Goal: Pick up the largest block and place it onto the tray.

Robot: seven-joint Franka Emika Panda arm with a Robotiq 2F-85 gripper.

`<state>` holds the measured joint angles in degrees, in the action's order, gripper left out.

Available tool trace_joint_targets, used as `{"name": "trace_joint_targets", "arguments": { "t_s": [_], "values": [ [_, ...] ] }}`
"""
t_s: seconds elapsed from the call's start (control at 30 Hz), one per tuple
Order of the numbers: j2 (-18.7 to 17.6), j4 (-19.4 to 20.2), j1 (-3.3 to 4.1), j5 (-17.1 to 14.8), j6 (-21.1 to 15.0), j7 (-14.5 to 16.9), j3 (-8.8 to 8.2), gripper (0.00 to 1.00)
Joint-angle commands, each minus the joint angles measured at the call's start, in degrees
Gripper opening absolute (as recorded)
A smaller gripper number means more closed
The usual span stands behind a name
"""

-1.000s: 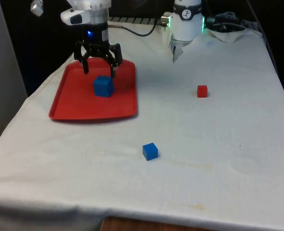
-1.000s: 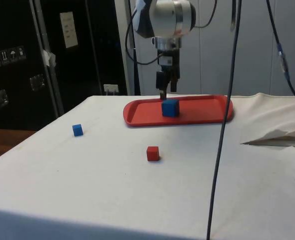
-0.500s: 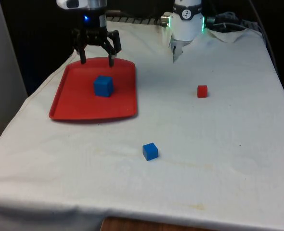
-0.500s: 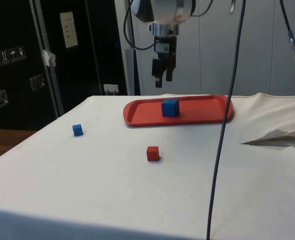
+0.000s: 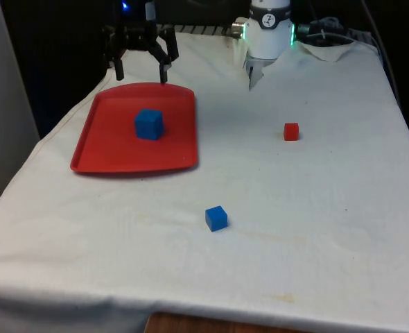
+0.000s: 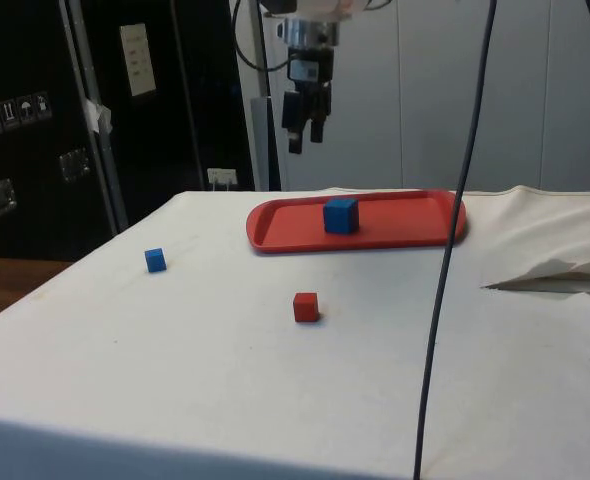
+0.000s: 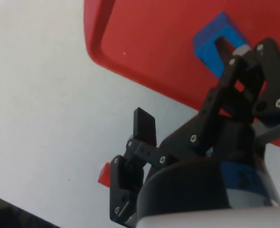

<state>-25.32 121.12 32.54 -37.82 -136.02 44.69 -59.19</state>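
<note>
Front view: large blue block (image 5: 149, 124) on red tray (image 5: 111, 156).

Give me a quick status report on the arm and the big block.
Gripper open, empty, raised above the tray's far edge. Largest blue block resting on red tray. Small blue block and red block on cloth, clear.

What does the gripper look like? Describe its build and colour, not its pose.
The gripper is black, with two fingers built from angular linked bars joined by small silver screws. The fingers end in flat rectangular pads. They mount on a rounded black body above a white band. In the side view, dark cables loop near the wrist.
</note>
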Motion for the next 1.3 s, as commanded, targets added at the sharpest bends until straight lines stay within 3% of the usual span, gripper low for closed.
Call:
{"name": "trace_joint_targets", "arguments": {
  "t_s": [0.0,0.27,0.3,0.33,0.57,0.6,0.63,0.87,0.9,0.93,1.07,1.17,1.2,1.23,1.27],
  "values": [
    [0.3,-0.3,1.03,1.4,0.7,-1.3,-0.97,1.00],
    [2.8,-1.9,2.23,5.2,1.4,-4.1,-0.74,1.00],
    [3.0,-2.0,1.49,4.5,1.1,-3.5,0.00,1.00],
    [3.1,-2.1,2.29,5.6,1.5,-4.5,-0.69,1.00],
    [4.4,-3.4,3.32,8.7,1.8,-7.3,-0.11,1.00],
    [4.5,-3.4,2.58,7.8,1.7,-6.4,0.46,1.00],
    [4.4,-3.7,3.50,9.0,1.9,-7.7,-0.06,1.00],
    [4.6,-5.5,4.53,11.3,2.7,-10.3,0.40,1.00],
    [4.5,-5.6,3.67,10.3,2.5,-9.3,1.03,1.00],
    [4.6,-5.7,4.64,11.6,2.8,-10.5,0.40,1.00],
    [4.7,-6.9,5.27,13.3,3.4,-12.4,0.74,1.00],
    [4.8,-7.9,5.50,14.7,3.9,-13.9,1.26,1.00],
    [4.8,-7.9,4.76,13.9,3.7,-13.1,1.95,1.00],
    [4.8,-8.1,5.61,15.0,4.1,-14.3,1.38,1.00],
    [4.9,-8.4,5.67,15.4,4.2,-14.6,1.49,1.00]
  ]
}}
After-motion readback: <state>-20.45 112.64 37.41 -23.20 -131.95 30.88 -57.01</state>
